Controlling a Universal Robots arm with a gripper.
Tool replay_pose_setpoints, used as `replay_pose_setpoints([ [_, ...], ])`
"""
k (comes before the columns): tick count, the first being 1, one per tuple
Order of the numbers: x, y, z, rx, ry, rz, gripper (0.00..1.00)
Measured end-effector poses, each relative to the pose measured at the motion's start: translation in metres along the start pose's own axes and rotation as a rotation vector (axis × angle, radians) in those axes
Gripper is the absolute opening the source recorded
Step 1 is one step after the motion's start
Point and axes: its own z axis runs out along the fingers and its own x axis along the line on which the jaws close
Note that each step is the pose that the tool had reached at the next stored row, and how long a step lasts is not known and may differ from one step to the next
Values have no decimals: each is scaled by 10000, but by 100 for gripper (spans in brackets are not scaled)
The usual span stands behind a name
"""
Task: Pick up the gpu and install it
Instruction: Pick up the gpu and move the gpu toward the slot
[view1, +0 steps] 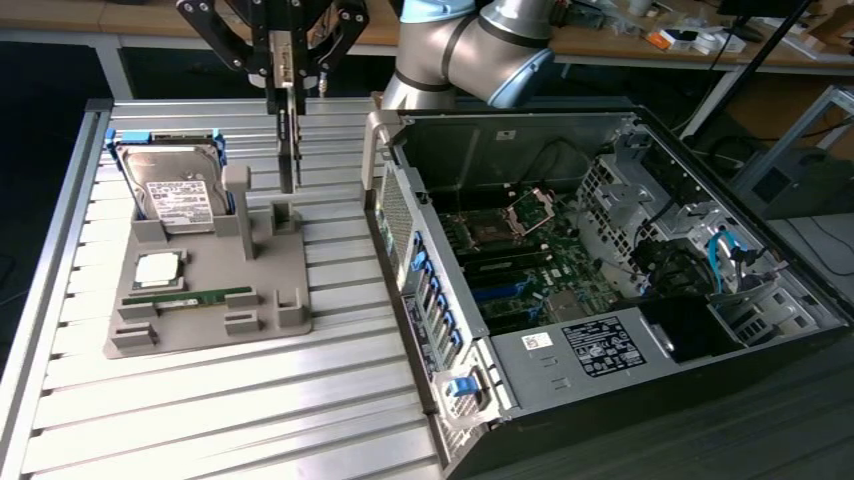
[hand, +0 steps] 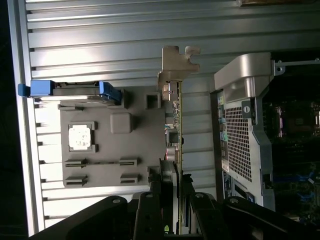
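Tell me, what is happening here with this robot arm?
The arm's black gripper is shut on the gpu, a thin dark circuit card with a silver end bracket. The card hangs upright, high above the level of the grey parts tray on the ribbed metal table. It is not yet in the open black computer case, on the exterior view's right of the tray. A silver hard drive with a white label stands in the tray.

The black linkage gripper (view1: 286, 80) is cut off by the exterior view's top edge, and its fingers hide the clamped end of the thin dark brownish gpu card (view1: 288, 150). Well away from the gripper, print on the dark label (view1: 602, 345) of the open black computer case (view1: 561, 430) is too small to read.
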Motion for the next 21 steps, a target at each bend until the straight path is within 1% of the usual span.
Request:
replay_pose_setpoints([
  [21, -68, -4, 1, 0, 0, 0, 27],
])
